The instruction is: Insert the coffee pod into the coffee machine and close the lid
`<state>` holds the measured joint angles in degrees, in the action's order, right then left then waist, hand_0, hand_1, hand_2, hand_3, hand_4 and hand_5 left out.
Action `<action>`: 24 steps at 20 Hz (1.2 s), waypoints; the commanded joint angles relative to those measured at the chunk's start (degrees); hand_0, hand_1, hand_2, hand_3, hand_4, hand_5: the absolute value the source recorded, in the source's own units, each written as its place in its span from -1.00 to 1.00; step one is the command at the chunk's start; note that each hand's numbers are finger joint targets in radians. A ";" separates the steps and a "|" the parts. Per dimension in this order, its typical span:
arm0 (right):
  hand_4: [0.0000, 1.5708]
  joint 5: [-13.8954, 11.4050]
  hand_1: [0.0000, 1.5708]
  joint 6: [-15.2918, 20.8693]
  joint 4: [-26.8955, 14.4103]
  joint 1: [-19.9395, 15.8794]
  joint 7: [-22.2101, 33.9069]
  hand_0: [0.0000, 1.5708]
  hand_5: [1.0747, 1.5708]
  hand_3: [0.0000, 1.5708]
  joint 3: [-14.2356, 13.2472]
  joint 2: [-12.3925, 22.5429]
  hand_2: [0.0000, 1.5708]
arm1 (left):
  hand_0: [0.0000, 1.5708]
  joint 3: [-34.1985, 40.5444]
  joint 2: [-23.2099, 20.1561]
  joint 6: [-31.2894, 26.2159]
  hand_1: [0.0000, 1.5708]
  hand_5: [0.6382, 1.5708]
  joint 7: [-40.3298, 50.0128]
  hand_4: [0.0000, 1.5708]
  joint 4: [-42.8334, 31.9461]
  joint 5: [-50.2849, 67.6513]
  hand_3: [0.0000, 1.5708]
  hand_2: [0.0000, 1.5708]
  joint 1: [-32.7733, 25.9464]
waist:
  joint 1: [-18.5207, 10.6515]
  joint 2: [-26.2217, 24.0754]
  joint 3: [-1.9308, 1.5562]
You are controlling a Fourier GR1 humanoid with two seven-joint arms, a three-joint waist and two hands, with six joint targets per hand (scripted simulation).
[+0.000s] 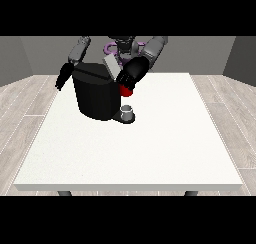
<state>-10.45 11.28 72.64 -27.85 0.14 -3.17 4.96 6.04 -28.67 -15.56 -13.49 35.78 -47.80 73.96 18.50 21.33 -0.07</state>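
The black coffee machine (95,95) stands on the white table (150,153) towards its far left. Its grey lid (111,66) is tilted up at the top. The hand at the view's right (129,77) is at the machine's upper right corner, just below the lid and above a red thing at the machine (127,92). A small grey thing (127,110) sits on the machine's dark base plate (124,119). The hand at the view's left (62,78) hangs beside the machine's left wall, fingers straight and pointing down, holding nothing.
The robot's torso (122,45) is behind the machine at the table's far edge. A wood-patterned floor (22,118) surrounds the table.
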 commanded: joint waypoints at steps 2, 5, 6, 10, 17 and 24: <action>-0.76 -0.27 -1.00 0.79 -0.32 1.16 -1.99 -1.00 1.00 -1.00 -0.12 -0.35 -1.00 | 0.56 -0.09 -2.22 1.14 0.56 1.00 -2.03 -1.00 0.09 -1.19 0.13 0.49 0.96 | 0.39 0.97 0.04; -0.86 -0.70 -1.00 -0.11 0.23 -1.16 0.30 -1.00 1.00 -1.00 0.25 0.63 -1.00 | 0.33 -0.57 -2.80 2.41 0.33 1.00 -2.28 -1.00 -0.39 -2.55 -0.05 0.34 1.60 | 0.97 2.26 0.05; -0.89 -1.22 -1.00 1.01 0.35 -0.08 -0.22 -1.00 1.00 -1.00 1.38 -1.27 -1.00 | 0.27 -1.59 0.02 4.71 0.27 1.00 -0.49 -1.00 -0.08 -3.55 -0.09 0.30 0.15 | 1.15 1.32 0.05; -0.81 -0.54 -1.00 0.29 -0.21 -2.46 2.23 -1.00 1.00 -1.00 -1.12 1.64 -1.00 | -0.35 -2.09 -2.14 6.04 -0.35 1.00 -3.89 -1.00 0.83 -4.72 -0.24 -0.01 -0.80 | -0.69 1.85 0.06; -0.89 -1.13 -1.00 2.56 -0.09 -4.19 2.62 -1.00 1.00 -1.00 0.03 -1.46 -1.00 | -1.00 -0.55 -3.35 3.33 -1.00 1.00 -1.46 -1.00 -0.63 -4.57 -0.42 -0.29 3.36 | -0.02 2.18 0.04; -1.00 1.50 -1.00 -1.60 -1.68 -1.83 0.55 -1.00 1.00 -1.00 -1.76 1.26 -1.00 | -1.00 -1.88 -1.40 3.15 -1.00 1.00 -1.33 -1.00 -0.29 -5.68 -0.75 -0.62 -0.28 | -1.73 -1.58 0.02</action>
<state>-10.59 11.43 73.07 -29.27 2.15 -3.05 4.57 4.87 -31.06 -11.22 -16.51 35.42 -52.75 73.63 17.93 20.93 -0.12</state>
